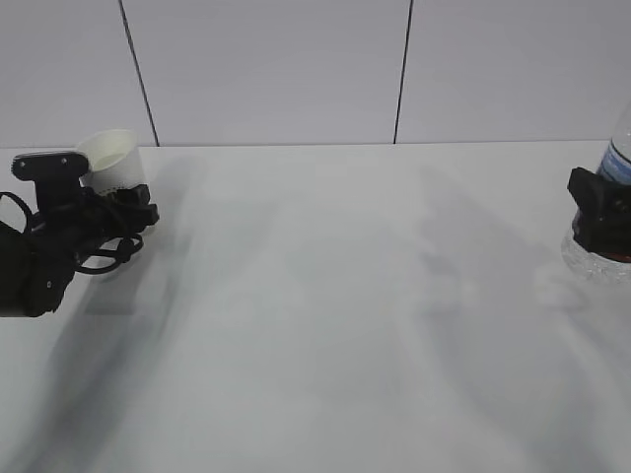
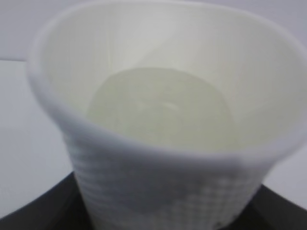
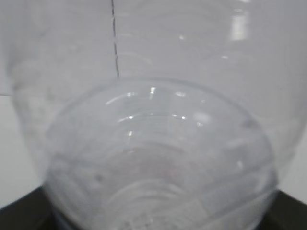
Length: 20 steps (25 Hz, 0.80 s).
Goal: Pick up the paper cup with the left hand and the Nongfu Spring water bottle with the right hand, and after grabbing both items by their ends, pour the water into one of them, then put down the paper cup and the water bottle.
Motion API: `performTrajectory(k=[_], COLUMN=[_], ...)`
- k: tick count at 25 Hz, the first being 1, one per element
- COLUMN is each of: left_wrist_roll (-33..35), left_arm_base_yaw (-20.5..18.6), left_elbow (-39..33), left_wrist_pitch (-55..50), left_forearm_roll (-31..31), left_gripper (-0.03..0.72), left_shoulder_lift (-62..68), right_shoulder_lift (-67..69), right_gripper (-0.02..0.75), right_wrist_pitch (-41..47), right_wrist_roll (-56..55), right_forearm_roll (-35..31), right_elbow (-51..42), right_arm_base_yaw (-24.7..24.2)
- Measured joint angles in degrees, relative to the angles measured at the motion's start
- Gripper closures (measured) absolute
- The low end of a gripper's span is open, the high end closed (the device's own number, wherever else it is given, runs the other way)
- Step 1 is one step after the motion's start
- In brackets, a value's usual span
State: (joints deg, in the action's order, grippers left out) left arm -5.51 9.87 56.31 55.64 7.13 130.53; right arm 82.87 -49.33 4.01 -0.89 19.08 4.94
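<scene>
Both grabs look done, we judge; pour and put-down remain. Exterior: left hand [image 1: 123,212] clamps cup [image 1: 113,158], right hand [image 1: 596,212] clamps bottle [image 1: 616,163], over a bare white table [image 1: 325,325], panelled wall [image 1: 276,69] behind. Left wrist: cup [image 2: 163,120] between the jaws, seemingly empty. Right wrist: bottle [image 3: 153,143] between the jaws.

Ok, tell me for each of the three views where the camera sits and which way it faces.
Exterior: in front of the white table, looking down at a slant toward the wall; both arms show at the edges.
Left wrist: behind the left pincer, looking into the paper cup; black pincer parts below.
Right wrist: right against the clear water bottle.
Shared: cup and bottle appear in the exterior view too.
</scene>
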Motion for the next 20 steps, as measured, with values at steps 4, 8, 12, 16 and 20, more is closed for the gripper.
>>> performTrajectory(k=[4,8,12,16,20], left_wrist_roll=[0.0,0.0,0.0,0.0,-0.1], left_arm_base_yaw=[0.0,0.0,0.0,0.0,0.0], left_elbow=[0.0,0.1,0.6,0.9,0.9], left_wrist_pitch=[0.5,1.6,3.2,4.3,4.5], left_forearm_roll=[0.0,0.0,0.0,0.0,0.0], left_gripper=[0.202,0.202,0.202,0.202,0.202], left_shoulder_lift=[0.0,0.5,2.2,2.9,2.9], right_shoulder_lift=[0.0,0.0,0.0,0.0,0.0], right_gripper=[0.218,0.218,0.218,0.218,0.218], right_wrist_pitch=[0.0,0.0,0.0,0.0,0.0], right_wrist_roll=[0.0,0.0,0.0,0.0,0.0], right_forearm_roll=[0.3,0.9,1.3,1.4,1.5], right_elbow=[0.0,0.0,0.0,0.0,0.0], right_arm_base_yaw=[0.0,0.0,0.0,0.0,0.0])
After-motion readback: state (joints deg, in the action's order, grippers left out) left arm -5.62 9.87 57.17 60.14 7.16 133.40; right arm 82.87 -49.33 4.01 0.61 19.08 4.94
